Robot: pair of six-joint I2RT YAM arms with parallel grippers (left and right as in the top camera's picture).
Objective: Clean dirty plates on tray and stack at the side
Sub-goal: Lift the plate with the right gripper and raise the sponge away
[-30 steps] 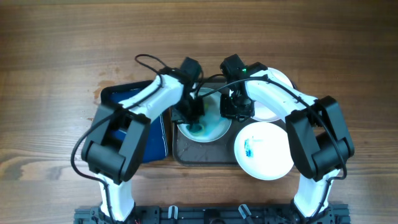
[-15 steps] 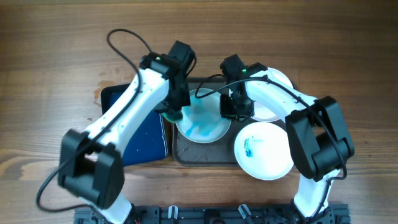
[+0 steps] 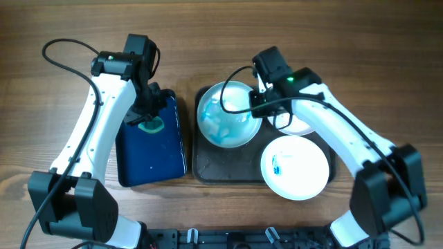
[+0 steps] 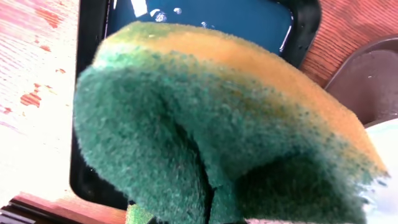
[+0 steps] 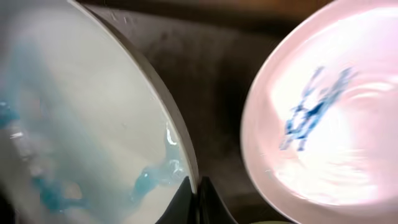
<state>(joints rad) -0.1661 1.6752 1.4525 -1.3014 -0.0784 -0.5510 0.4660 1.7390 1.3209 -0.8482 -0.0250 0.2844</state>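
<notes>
Left gripper (image 3: 147, 116) clamped on a green and yellow scouring sponge (image 4: 217, 124), green face bulging toward the wrist camera, yellow layer behind it. The sponge hangs over the far end of the glossy dark blue tray (image 3: 154, 158), well apart from every plate. That tray holds only wet glints and runs lengthwise away from the robot. Right gripper (image 3: 257, 105) pinched narrow on the right-hand rim of the smeared plate (image 3: 225, 119). Plate is round, no long axis, hollow side up, washed with pale blue streaks and a blob of blue liquid close to the grip. Its far edge overhangs the far rim of the grey-brown tray (image 3: 208, 171); cannot tell whether it sits on the tray floor or is lifted clear. Grey-brown tray lies with its long side left to right, just beside the blue tray. In its near right corner, a second plate (image 3: 294, 167) with a small blue scribble left of centre. A third plate (image 3: 297, 126) lies half hidden under the right arm. Bare wooden table (image 3: 387, 62) around all.
</notes>
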